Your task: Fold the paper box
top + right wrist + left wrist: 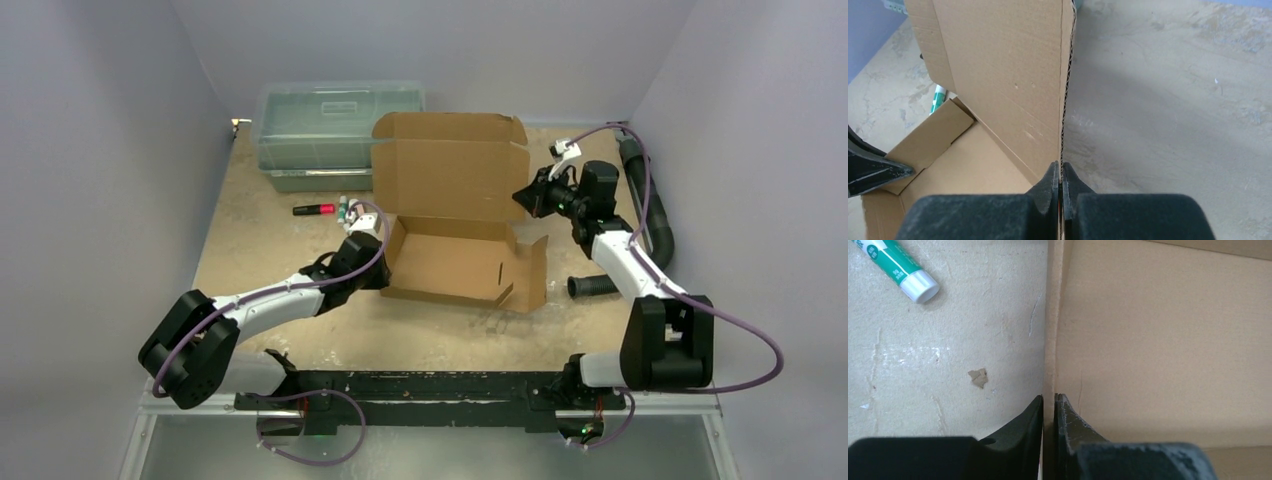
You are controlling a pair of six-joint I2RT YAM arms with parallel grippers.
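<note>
The paper box point(450, 262) is a brown cardboard mailer in the middle of the table, its lid point(450, 175) standing upright at the back. My left gripper point(378, 250) is slightly open around the box's left side wall point(1052, 330); the wall's edge runs up between the two fingers point(1049, 402). My right gripper point(524, 196) is shut on the right edge of the raised lid, and the corrugated edge point(1065, 90) sits pinched between its fingertips point(1059, 167). The right side flap point(530, 272) lies folded outward.
A clear greenish lidded bin point(330, 125) stands at the back left. A red marker point(313, 209) and a green-and-white glue stick point(898, 267) lie left of the box. A black ribbed hose point(650, 215) curves along the right wall.
</note>
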